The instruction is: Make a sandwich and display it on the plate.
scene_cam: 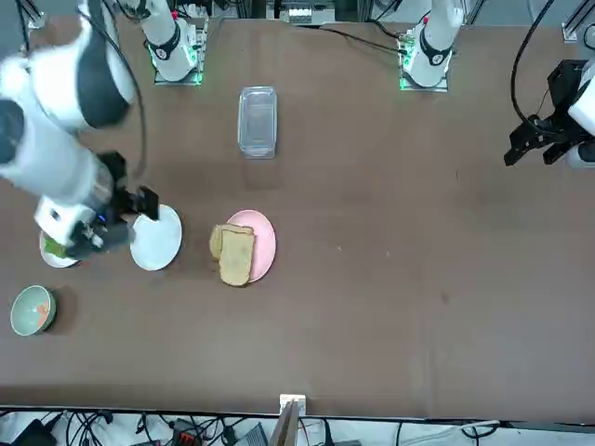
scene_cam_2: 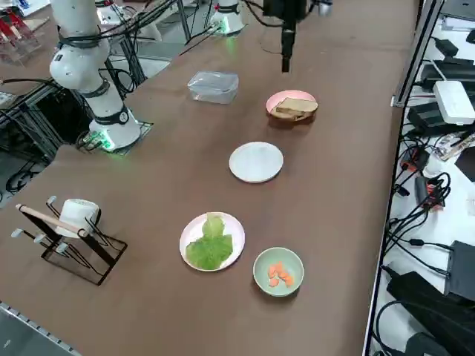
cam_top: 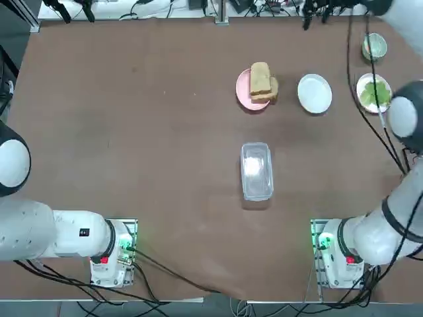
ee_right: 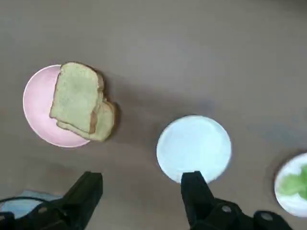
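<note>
No sandwich is in view. Two tan bread slices (cam_top: 262,82) (ee_right: 79,103) lie overlapping on a pink plate (cam_top: 243,91) (ee_right: 36,115). To its right in the top view sits the plate (cam_top: 314,93) (ee_right: 194,148) (scene_cam_2: 256,161), small, white and bare. Further right, a green lettuce leaf (cam_top: 375,92) (scene_cam_2: 211,243) lies on another plate. My right gripper (ee_right: 141,189) (scene_cam: 139,204) hangs high over the table beside the white plate's near edge. It is open with nothing between its fingers.
A green bowl (cam_top: 374,46) (scene_cam_2: 278,272) with orange pieces sits at the far right. A clear plastic container (cam_top: 256,170) stands mid-table. A wire rack with a mug (scene_cam_2: 74,222) is by the right edge. Cables run along the far edge.
</note>
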